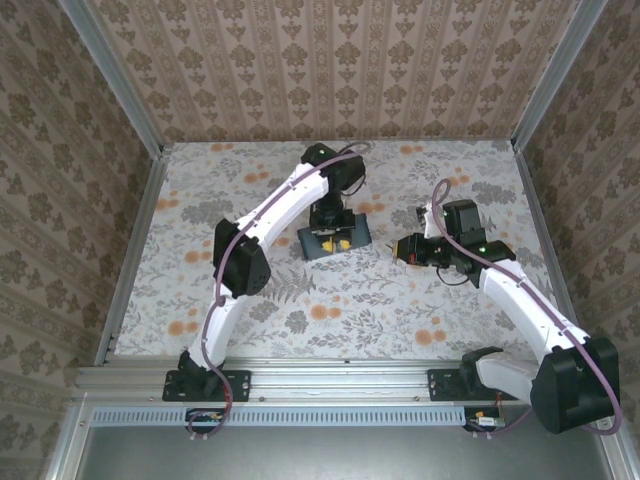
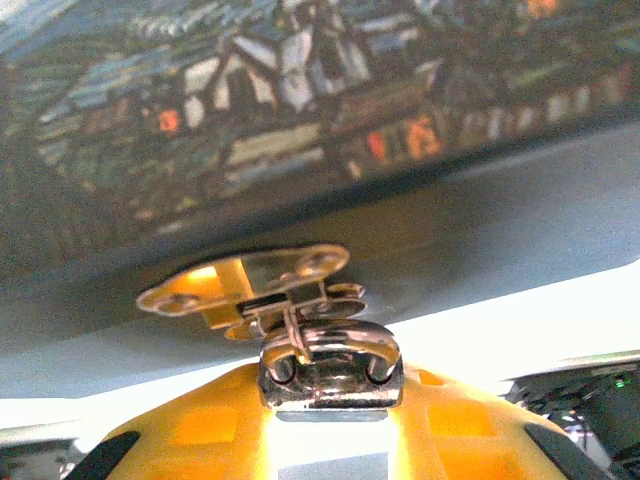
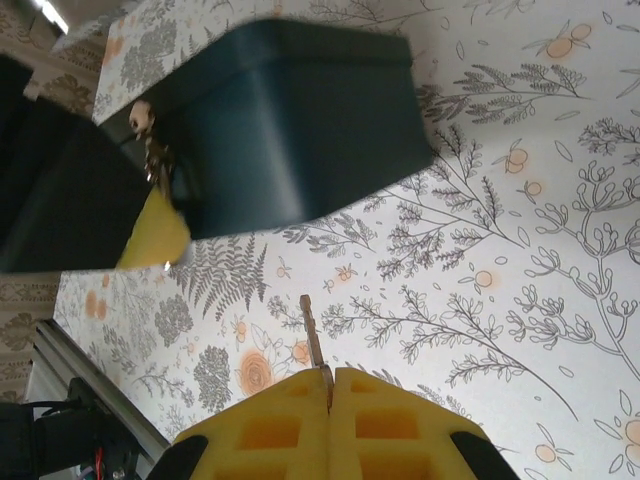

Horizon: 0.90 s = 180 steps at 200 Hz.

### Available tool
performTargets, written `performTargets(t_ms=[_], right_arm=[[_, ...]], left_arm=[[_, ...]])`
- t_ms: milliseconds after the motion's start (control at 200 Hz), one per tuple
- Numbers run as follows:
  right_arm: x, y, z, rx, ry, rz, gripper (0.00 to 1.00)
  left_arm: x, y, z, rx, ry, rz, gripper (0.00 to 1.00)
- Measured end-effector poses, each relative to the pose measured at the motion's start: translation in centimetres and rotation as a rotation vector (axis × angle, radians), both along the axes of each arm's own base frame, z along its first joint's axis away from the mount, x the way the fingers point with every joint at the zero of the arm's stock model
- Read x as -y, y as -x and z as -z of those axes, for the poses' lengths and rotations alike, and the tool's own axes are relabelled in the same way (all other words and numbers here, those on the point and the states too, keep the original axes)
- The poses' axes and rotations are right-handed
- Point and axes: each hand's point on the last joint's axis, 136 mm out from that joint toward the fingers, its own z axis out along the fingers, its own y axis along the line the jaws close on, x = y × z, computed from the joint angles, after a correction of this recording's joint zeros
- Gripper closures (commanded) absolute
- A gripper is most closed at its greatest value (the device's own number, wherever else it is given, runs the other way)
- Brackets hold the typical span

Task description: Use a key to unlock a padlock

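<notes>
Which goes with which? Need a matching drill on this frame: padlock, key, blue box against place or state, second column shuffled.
Things:
1. padlock
2. key
3. blue box

Place or state:
a. hangs from the padlock above the floral table
b. clamped in the left gripper, shackle hooked through the hasp
c. pinched in the shut right gripper, blade sticking out

Pairs: 1-b, 2-c, 3-a

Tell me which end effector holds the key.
The right end effector: a thin key juts from its shut jaws. The left end effector grips the padlock instead.
</notes>
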Motion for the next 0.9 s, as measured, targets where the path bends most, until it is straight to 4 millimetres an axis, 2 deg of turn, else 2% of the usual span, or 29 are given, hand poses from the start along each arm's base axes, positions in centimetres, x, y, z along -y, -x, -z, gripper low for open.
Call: performTargets(t_ms=[115,395,485,785,845,900], right_arm=[[0.0,-0.2,0.0,-0.004,0.000,0.000,1.00],[-0.2,-0.4,0.3,-0.018,0.003,-0.003,1.00],[-0.3,-0.5,0.1,-0.012,0.002,-0.007,1.00],[-1.9,-0.3,-1.3,0.007,-0.007,-0.042,1.00],[-2.1,-0.1,-1.2,0.005,-0.006,-0.048,1.00],[-2.3,-0.1,-1.2,0.005,-0.003,-0.051,1.00]], left_arm=[[0.1,-0.5,-0.2,-0.002,0.021,-0.011,0.80],[0.9,0.6,-0.6,-0.062,0.068,-0.014,0.77],[1.1,1.0,-0.7,-0.082,0.081,-0.016,0.73],[0.5,2.8,-1.4,-0.146,0.099,-0.022,0.70],[0.5,2.8,-1.5,-0.148,0.103,-0.023,0.68],[0.4,2.8,-1.6,-0.147,0.107,-0.021,0.62]])
